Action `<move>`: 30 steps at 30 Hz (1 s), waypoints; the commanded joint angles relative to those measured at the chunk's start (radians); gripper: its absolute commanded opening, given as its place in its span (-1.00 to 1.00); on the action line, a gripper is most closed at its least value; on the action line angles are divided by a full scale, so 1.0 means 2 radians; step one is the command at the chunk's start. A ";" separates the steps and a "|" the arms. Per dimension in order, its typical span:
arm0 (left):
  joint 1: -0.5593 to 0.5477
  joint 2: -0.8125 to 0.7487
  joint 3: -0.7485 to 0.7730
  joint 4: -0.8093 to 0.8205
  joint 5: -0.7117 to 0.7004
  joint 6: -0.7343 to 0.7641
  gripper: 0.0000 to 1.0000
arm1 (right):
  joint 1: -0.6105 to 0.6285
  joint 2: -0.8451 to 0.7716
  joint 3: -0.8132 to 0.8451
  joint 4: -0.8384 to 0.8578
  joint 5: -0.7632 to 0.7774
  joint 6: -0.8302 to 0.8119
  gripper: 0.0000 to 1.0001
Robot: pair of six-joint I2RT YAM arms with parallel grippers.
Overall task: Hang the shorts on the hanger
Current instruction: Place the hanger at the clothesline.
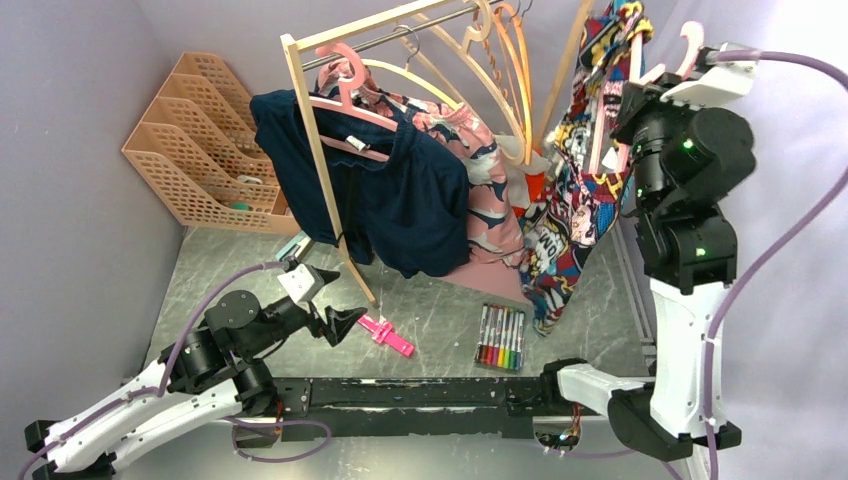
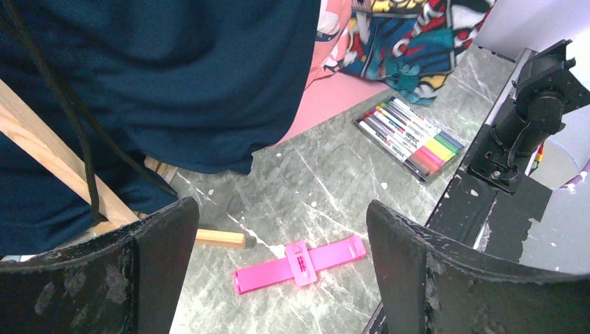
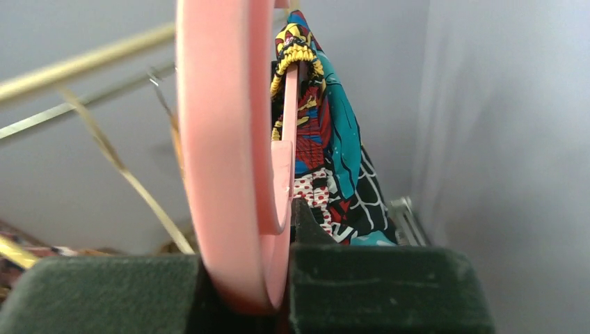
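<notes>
Right gripper (image 3: 243, 282) is clamped on the pink hanger (image 3: 222, 139), held high by the right end of the clothes rack (image 1: 300, 120). The shorts (image 1: 575, 190) drape over the hanger and hang down long. Left gripper (image 2: 282, 236) is spread wide and empty, well above the table near a pink clip (image 2: 299, 263). A marker pack (image 2: 410, 136) lies near.

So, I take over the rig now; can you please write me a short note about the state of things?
Left gripper: jaws open, empty, well above the table near the pink clip.
Right gripper: jaws shut on the hanger, held high, to the right of the rack.
The shorts: draped over the hanger, lower end down near the markers.
Done: the shorts appear to be on the hanger.
Left: check that they sit securely; the hanger's hook hangs on nothing, so it probably needs to be hung up or set down.
</notes>
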State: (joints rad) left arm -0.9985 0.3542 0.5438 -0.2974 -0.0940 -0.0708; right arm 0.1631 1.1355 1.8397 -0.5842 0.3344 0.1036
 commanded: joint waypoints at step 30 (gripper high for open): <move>0.005 0.004 -0.002 0.006 -0.003 0.001 0.87 | 0.033 0.063 -0.095 0.069 -0.002 -0.074 -1.00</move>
State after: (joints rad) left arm -0.9966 0.3637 0.5438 -0.2974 -0.1040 -0.0708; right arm 0.3016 1.2396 1.6642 -0.4984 0.4210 -0.1204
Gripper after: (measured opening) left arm 0.938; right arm 0.048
